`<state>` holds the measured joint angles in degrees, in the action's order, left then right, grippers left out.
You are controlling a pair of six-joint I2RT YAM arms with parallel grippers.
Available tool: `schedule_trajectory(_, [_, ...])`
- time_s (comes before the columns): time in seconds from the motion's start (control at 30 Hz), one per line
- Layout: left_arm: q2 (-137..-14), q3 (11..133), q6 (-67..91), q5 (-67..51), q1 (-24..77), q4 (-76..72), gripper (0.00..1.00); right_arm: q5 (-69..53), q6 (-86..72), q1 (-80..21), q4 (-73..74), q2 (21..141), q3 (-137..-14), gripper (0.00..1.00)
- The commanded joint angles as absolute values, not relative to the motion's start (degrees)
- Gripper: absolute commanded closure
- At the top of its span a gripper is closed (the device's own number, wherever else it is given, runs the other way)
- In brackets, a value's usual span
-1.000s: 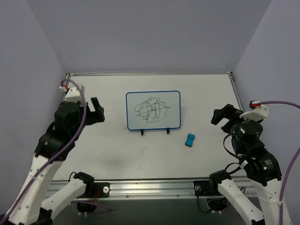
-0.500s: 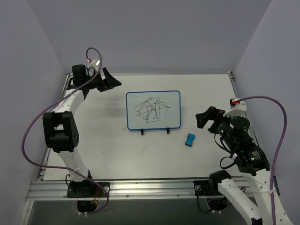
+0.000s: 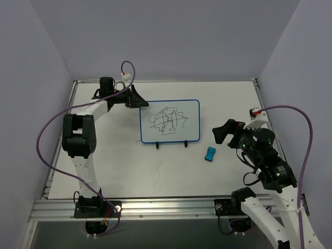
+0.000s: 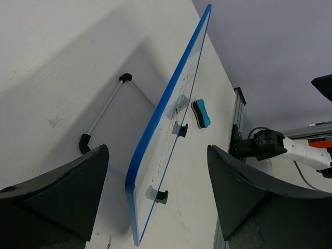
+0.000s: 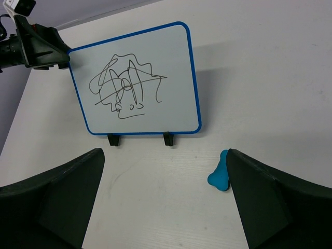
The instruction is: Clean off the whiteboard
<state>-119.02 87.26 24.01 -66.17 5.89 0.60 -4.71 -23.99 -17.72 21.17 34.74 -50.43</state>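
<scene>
The whiteboard (image 3: 169, 121) stands upright on two black feet at mid-table, with black scribbles on it. It also shows in the right wrist view (image 5: 137, 85) and edge-on in the left wrist view (image 4: 166, 114). My left gripper (image 3: 137, 99) is open at the board's upper left corner. In its wrist view the left gripper (image 4: 157, 171) has a finger on either side of the board's blue edge, and no contact shows. A bright-blue eraser (image 3: 210, 154) lies right of the board's feet. My right gripper (image 3: 224, 132) is open and empty above the table, right of the eraser (image 5: 220, 174).
A wire stand (image 4: 104, 111) props the board from behind. The left arm (image 5: 36, 46) stretches along the table's back left. An aluminium rail (image 3: 166, 206) runs along the near edge. Purple walls close the back and sides.
My left arm has swung from the table's left side to the back and then right to the board's upper left corner. My right gripper has moved a little left, nearer the eraser.
</scene>
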Motion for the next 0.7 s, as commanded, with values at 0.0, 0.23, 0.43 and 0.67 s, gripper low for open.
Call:
schedule_trajectory(0.0, [-120.1,89.5,22.1,-70.3,5.0,-1.8,0.18,-6.2,-23.8,-17.9,19.7,34.7,-50.3,0.0])
schedule_trajectory(0.23, [-119.4,87.2,21.7,-72.4,5.2,-3.9,0.44,-6.4,-27.7,-18.0,16.2,35.9,-45.9,0.0])
schedule_trajectory(0.43, [-120.4,86.4,23.3,-73.9,4.9,-6.9,0.68,-1.8,-33.0,-18.0,13.8,43.3,-42.5,0.06])
schedule_trajectory(0.67, [-120.1,85.5,21.4,-72.9,4.6,-7.7,0.97,4.3,-35.3,-18.1,12.7,53.1,-40.9,0.12])
